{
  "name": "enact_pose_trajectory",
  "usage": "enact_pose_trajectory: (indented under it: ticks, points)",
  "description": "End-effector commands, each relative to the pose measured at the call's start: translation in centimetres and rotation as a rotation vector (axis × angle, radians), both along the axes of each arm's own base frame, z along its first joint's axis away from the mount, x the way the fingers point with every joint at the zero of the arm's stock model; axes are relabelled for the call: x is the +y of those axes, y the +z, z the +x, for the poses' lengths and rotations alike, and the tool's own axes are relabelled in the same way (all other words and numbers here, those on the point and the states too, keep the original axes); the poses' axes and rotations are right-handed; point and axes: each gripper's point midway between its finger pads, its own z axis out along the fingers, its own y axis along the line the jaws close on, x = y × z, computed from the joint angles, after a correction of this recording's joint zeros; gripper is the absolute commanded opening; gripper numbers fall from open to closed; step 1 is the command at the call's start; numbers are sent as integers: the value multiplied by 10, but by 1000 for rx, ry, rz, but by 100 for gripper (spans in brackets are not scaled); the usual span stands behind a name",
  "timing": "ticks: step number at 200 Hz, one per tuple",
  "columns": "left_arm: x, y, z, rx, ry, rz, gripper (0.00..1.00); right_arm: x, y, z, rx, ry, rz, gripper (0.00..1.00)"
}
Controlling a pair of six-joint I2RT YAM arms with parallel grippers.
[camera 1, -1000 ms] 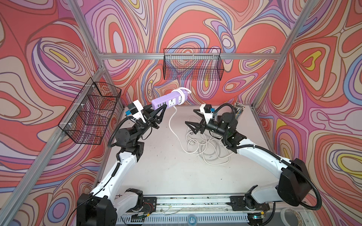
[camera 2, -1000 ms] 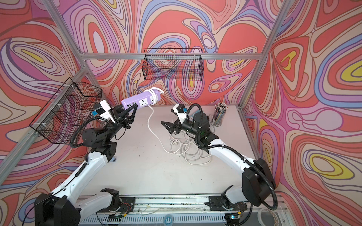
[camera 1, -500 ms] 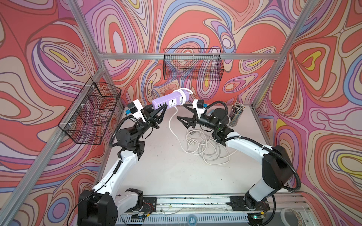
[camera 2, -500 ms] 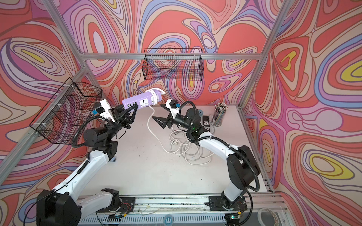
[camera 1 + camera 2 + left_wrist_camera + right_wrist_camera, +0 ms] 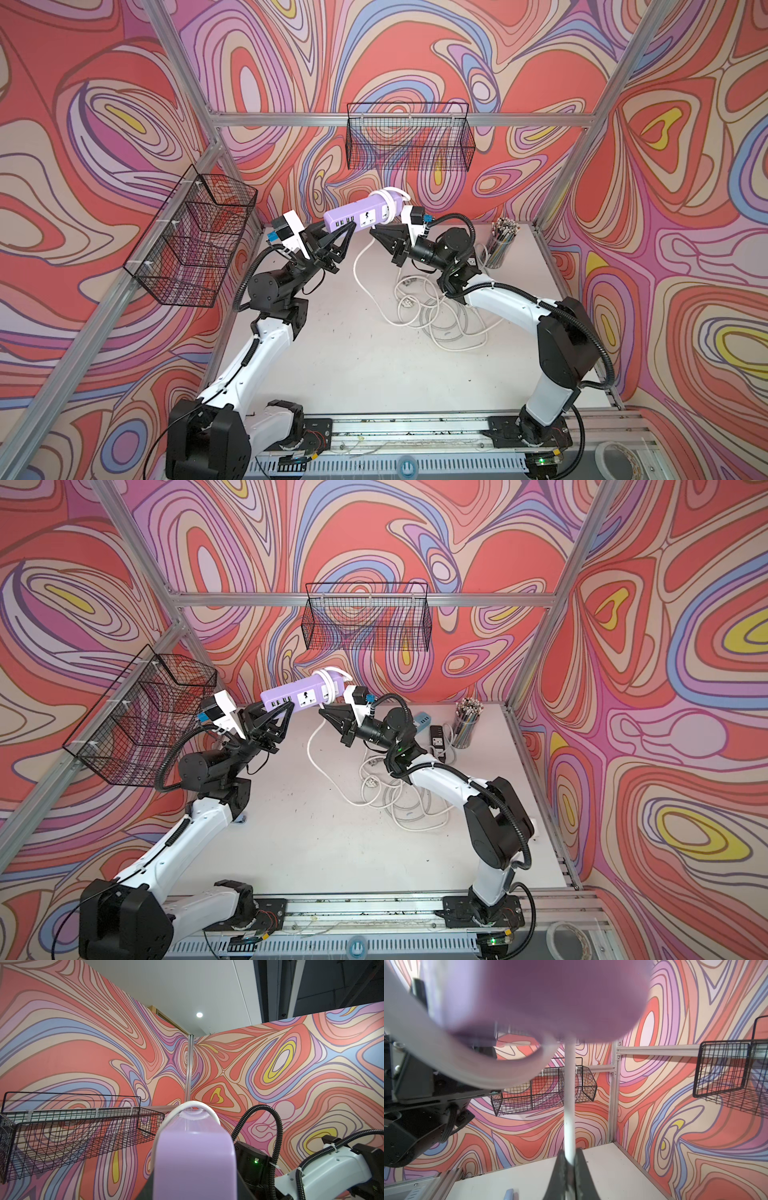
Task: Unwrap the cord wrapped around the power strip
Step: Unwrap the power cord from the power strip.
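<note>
Above the table (image 5: 353,365), just over the middle of both top views, the left gripper (image 5: 347,232) clamps the lower end of the lilac power strip (image 5: 360,215), holding it aloft and tilted. The right gripper (image 5: 569,1160) pinches the white cord (image 5: 569,1095) just under the strip's raised end, where loops circle it; the rest trails to a loose pile at centre right.

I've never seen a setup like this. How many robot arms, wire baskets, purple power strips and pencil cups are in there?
Robot arms: 2, left arm, right arm
Wire baskets: 2, side basket, back basket
Purple power strip: 1
Pencil cup: 1
Total: 6
</note>
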Motion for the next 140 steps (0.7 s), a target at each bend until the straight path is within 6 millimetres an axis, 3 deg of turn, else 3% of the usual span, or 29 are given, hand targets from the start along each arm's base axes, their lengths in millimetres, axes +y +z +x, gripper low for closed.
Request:
enact_pose_trajectory:
  ticks: [1,7,26,51,76,103,140]
  points:
    - [3,27,-27,-143,3,-7,0,3,-10,4,26,-15,-17,0]
    - [2,26,-26,-143,15,6,0,-3,2,0,7,-26,-12,0]
    - [1,22,-26,-148,51,50,0,-14,1,6,21,-62,-35,0]
    - [-2,17,-26,-138,51,75,0,-43,2,31,52,-115,-47,0]
    - [-13,8,-24,-119,29,95,0,-70,15,55,39,-160,-58,0]
    - [-27,-4,-19,-92,7,128,0,-86,49,67,-31,-192,-80,0]
    - [-30,-19,-8,-63,44,170,0,-99,97,51,-153,-231,-130,0]
